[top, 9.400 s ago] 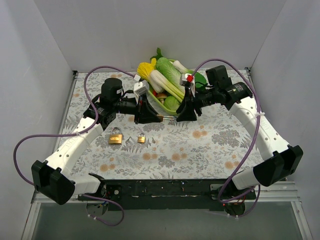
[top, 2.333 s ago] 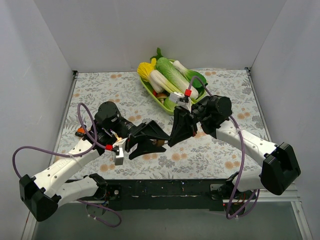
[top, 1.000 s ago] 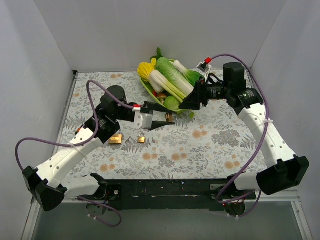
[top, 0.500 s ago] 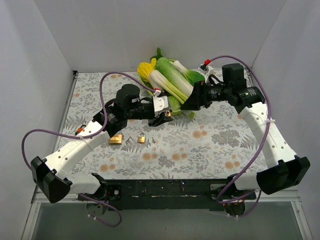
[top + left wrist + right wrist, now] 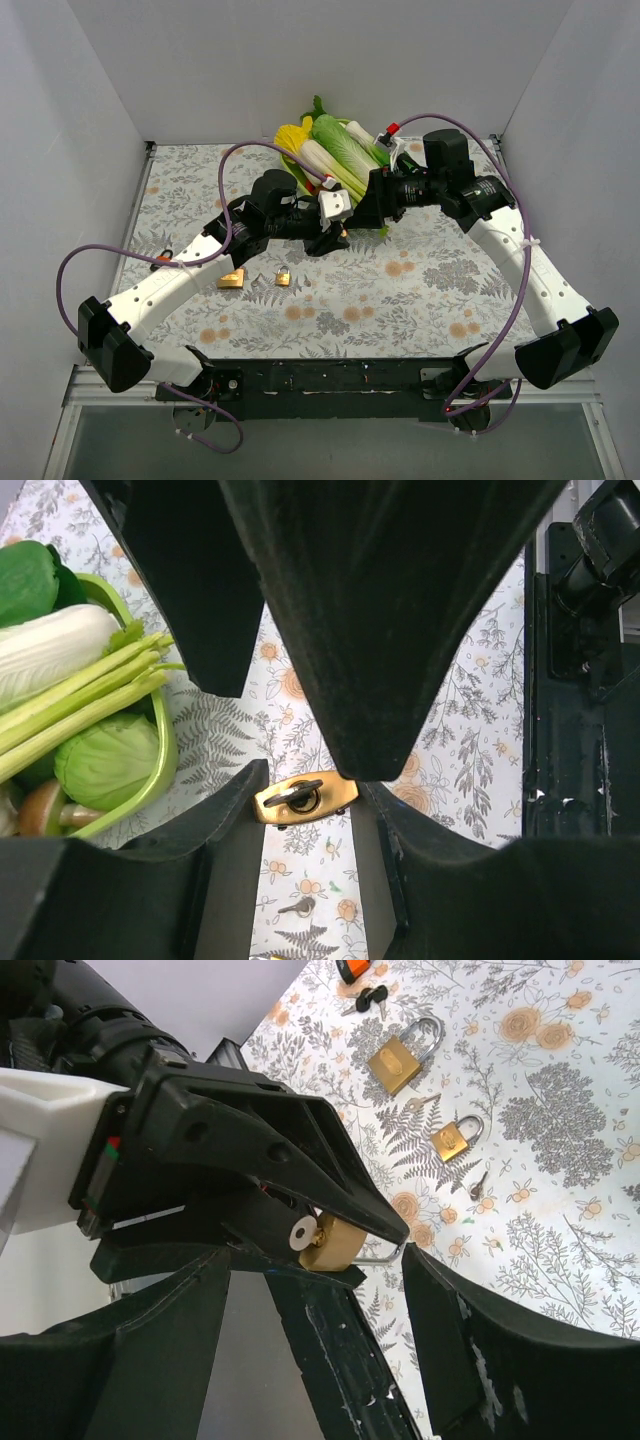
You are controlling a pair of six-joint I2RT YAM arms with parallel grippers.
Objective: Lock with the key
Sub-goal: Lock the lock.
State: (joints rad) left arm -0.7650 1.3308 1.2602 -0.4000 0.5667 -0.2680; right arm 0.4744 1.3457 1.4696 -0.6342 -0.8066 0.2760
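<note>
While the left gripper squeezes a small brass padlock tight between its two black fingers, the lock hangs in the air over the flowery table. It is just in front of the green tray of vegetables. The lock's silver loop sticks out to one side. A dark bit sits on the lock's keyhole face, but I cannot tell if it is a key. The right gripper is just beside the held lock, with its fingers wide apart and gripping nothing. Down on the table lie a bigger padlock and a smaller padlock, near each other. One loose key lies between them. Another key lies close to the smaller one.
</note>
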